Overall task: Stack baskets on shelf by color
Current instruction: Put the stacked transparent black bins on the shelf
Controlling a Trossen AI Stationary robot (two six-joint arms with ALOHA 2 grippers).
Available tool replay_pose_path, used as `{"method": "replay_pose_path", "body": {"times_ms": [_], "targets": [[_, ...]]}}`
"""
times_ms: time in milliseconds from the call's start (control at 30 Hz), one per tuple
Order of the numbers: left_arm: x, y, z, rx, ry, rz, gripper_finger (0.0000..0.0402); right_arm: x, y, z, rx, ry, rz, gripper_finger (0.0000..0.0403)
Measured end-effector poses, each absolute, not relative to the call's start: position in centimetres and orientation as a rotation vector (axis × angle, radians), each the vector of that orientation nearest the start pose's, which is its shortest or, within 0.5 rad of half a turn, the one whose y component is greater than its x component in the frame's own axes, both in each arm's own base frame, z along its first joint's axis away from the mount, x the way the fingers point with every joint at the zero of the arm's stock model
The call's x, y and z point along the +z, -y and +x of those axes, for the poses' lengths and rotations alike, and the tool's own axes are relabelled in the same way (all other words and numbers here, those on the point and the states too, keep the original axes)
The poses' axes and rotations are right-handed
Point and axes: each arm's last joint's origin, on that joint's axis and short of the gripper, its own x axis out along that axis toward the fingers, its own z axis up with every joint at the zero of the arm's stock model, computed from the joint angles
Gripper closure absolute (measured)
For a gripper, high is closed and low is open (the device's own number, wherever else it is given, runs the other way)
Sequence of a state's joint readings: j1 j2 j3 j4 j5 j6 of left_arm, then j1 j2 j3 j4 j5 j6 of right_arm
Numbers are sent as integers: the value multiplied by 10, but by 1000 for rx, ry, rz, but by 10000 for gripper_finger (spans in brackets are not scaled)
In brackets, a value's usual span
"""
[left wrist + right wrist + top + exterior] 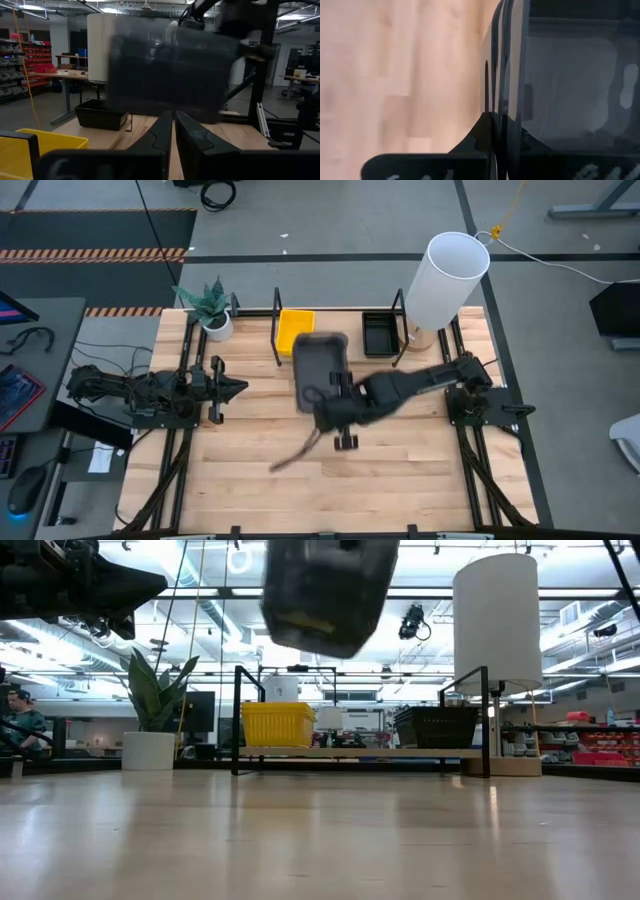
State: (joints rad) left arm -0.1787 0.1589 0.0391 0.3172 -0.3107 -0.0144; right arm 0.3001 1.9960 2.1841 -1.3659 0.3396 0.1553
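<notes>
A dark grey basket (320,365) hangs high over the table's middle, in front of the shelf (340,315), with my right gripper (318,396) shut on it; the low view shows it (330,590) well above the shelf's top. At the far edge the black wire shelf (360,752) holds a yellow basket (295,330) in its left bay and a black mesh basket (378,335) in its right bay. My left gripper (236,388) waits shut at the table's left and touches nothing. My right gripper holds the grey basket by its rim (506,107) at the basket's near end. The wall stands between the two fingers, one on the inner side and one on the outer. The fingers slant down from the table's right. The basket is lifted clear and tilted.
A tall white cylinder (445,275) stands at the shelf's right end and a potted plant (212,310) at its left. The shelf's middle bay (350,735) stands open between the yellow and black baskets. Bare wood (330,480) lies toward the near edge.
</notes>
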Motion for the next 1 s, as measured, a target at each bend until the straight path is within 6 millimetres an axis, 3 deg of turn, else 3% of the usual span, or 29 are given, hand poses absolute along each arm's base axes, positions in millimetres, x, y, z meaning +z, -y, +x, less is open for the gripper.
{"method": "replay_pose_path", "body": {"times_ms": [233,467,833,1000], "targets": [[194,10,103,130,193,-62,366,356,-33,381,-270,-1273,-162,391],[194,10,103,130,192,-62,374,356,13,380,-263,-1336,-188,391],[194,10,103,130,193,-62,367,355,58,379,-251,-1338,-170,390],[194,10,103,130,193,-62,368,342,71,382,-241,-1346,-161,389]]}}
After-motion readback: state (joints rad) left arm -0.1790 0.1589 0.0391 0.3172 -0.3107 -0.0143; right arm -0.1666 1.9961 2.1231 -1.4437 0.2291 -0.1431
